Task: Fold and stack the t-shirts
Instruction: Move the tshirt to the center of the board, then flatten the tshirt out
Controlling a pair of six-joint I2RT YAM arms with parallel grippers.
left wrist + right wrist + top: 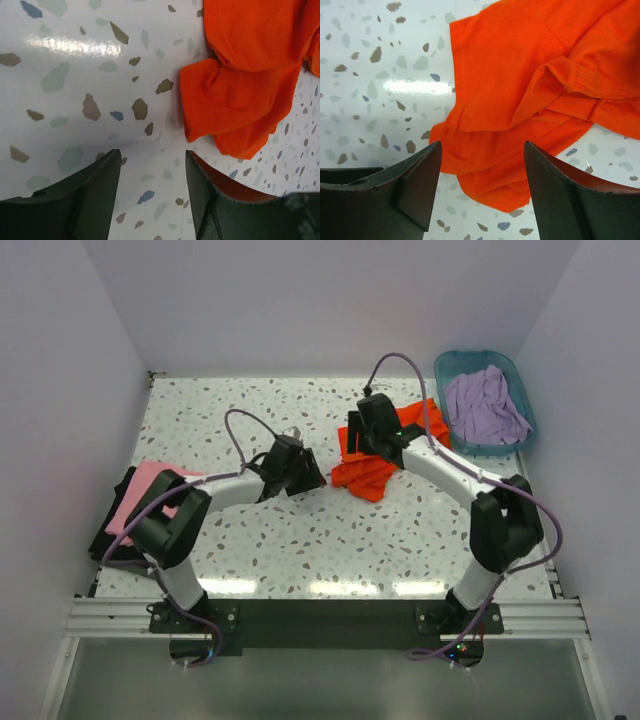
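Note:
The orange t-shirt (375, 465) lies crumpled on the table right of centre; it also shows in the left wrist view (240, 75) and the right wrist view (530, 85). My right gripper (362, 445) hovers over its left part, open and empty (482, 150). My left gripper (310, 475) is open and empty just left of the shirt, above bare table (152, 155). The pink t-shirt (150, 495) lies folded on the black t-shirt (112, 530) at the left edge. The lavender t-shirt (485, 405) sits bunched in the basket.
A teal plastic basket (520, 390) stands at the back right corner. White walls enclose the speckled table (300, 550) on three sides. A metal rail (320, 615) runs along the near edge.

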